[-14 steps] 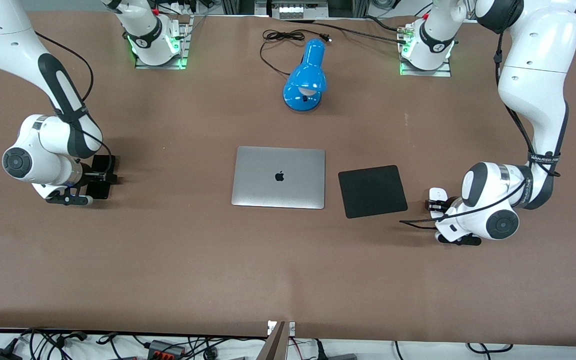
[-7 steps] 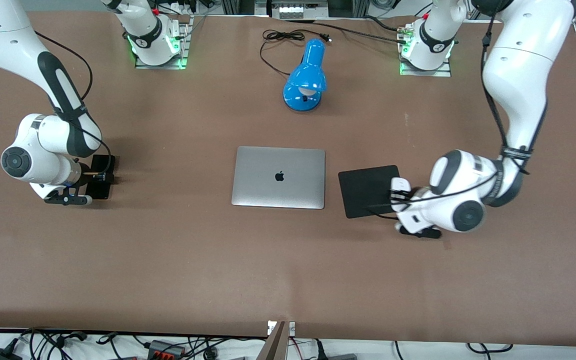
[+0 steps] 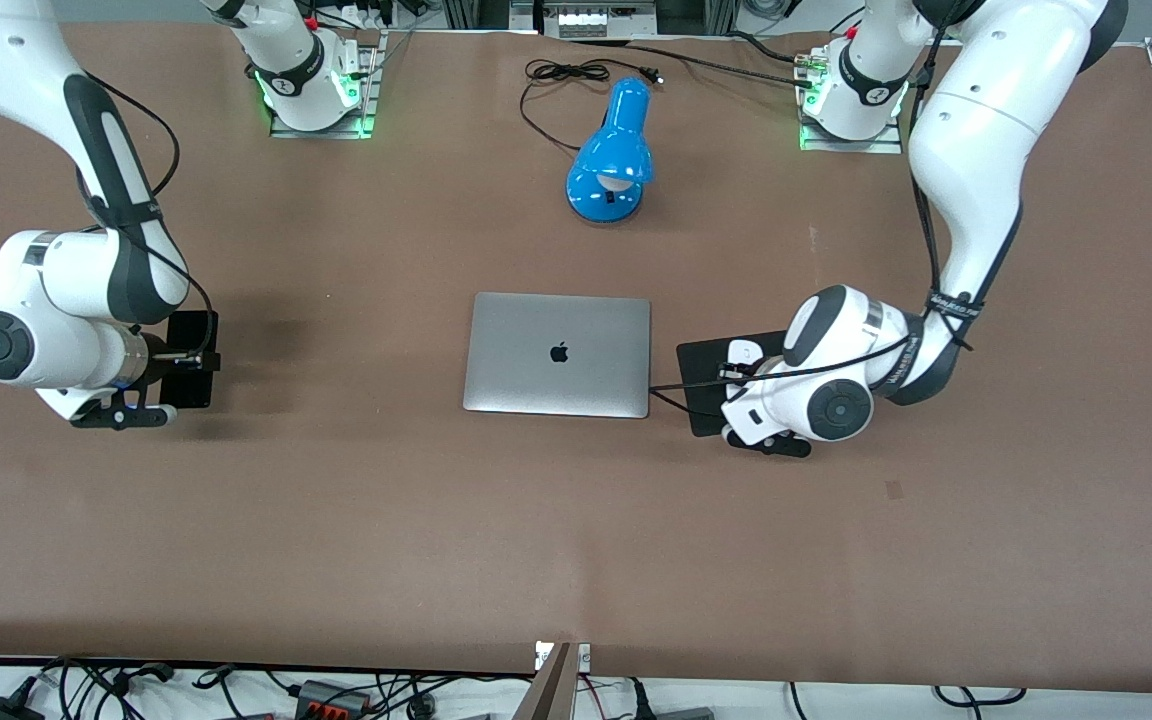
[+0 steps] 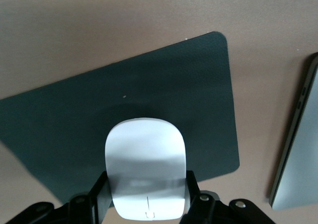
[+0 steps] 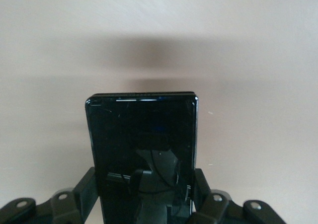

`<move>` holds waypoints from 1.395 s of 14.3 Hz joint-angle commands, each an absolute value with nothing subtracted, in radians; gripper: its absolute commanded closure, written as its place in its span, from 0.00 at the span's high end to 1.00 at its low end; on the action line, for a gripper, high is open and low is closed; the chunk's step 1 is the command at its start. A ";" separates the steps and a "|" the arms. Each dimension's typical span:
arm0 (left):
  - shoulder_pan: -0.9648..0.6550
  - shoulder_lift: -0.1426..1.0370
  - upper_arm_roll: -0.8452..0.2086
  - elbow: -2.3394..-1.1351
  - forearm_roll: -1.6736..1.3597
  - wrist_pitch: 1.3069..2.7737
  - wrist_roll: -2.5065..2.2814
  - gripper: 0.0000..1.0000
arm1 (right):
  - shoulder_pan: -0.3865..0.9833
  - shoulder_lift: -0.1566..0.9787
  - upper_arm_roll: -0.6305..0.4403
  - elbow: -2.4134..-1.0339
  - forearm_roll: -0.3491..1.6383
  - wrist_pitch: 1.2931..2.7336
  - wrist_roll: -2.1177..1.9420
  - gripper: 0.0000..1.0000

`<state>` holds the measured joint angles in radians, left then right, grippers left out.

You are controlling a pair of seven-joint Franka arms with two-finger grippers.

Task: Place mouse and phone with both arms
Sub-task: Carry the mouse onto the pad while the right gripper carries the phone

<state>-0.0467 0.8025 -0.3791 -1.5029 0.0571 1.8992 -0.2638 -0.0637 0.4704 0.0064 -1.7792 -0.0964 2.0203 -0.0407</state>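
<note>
Your left gripper [image 3: 736,375] has swept in from its end of the table and now hangs over the square black mouse pad [image 3: 711,375], fingers clamped on the sides of the small white oval mouse [image 3: 742,351]. That puts the mouse right above its likely drop spot, so I'd judge a lowering comes next. Your right gripper [image 3: 181,362] has lifted higher, drifting slightly toward its own end, fingers pinching the slim black glossy phone [image 3: 189,345] over bare brown table [image 3: 386,500]; the phone looks to have its whole trip ahead of it.

The left wrist view gives you what the front view hides: the mouse [image 4: 146,167] sits over the pad's [image 4: 59,129] middle, with the closed silver laptop's [image 4: 298,149] edge alongside. The right wrist view shows the phone [image 5: 142,149] held by its long edges, its shadow on the table suggesting it's lifted clear.
</note>
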 commanded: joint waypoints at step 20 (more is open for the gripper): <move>0.087 0.640 -0.354 -1.401 0.120 1.640 -0.313 1.00 | 0.363 0.663 0.005 -1.661 0.075 2.129 0.431 0.15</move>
